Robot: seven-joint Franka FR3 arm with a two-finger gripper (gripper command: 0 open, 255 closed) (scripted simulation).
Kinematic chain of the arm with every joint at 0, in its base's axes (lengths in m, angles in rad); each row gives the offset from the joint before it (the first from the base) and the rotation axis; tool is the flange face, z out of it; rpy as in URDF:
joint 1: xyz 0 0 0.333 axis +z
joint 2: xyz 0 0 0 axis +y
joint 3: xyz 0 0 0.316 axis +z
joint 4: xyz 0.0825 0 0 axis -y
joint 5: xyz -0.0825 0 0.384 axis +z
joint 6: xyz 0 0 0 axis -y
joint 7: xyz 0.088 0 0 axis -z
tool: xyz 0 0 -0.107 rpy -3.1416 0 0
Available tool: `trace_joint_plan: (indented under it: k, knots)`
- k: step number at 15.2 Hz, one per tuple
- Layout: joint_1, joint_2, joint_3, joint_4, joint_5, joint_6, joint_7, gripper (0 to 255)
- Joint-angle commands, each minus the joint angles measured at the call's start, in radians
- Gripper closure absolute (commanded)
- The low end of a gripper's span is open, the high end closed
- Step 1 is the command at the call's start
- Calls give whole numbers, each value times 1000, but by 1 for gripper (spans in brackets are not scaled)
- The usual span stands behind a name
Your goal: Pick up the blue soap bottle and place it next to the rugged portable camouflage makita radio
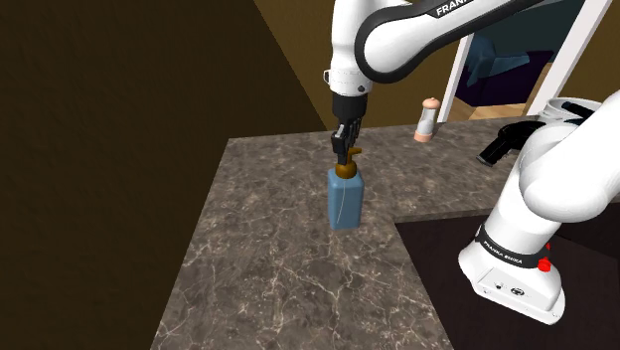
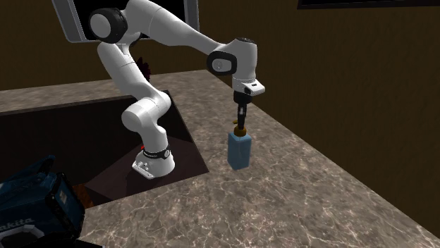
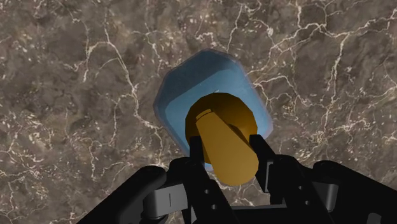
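The blue soap bottle stands upright on the marbled worktop, well apart from the dark blue portable radio, with the arm's white base between the two. The black end effector comes straight down onto the bottle's top. Its two fingers are closed against either side of the golden-brown pump head.

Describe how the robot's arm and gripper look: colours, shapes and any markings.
The arm is built of rounded, glossy white links with dark joints. A black band on one link carries white FRANKA lettering, and the flared white base bears dark lettering and a small red mark. The gripper is all black, with a blocky body and two short, squared jaws.
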Motion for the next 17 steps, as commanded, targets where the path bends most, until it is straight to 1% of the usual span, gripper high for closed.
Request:
trace_joint_plan:
  k: [1,2,17]
  knots:
    - [0,0,0,0,0,0,0,255]
    - [0,0,0,0,0,0,0,255]
    - [-5,-47,-20,166,-12,-214,4,255]
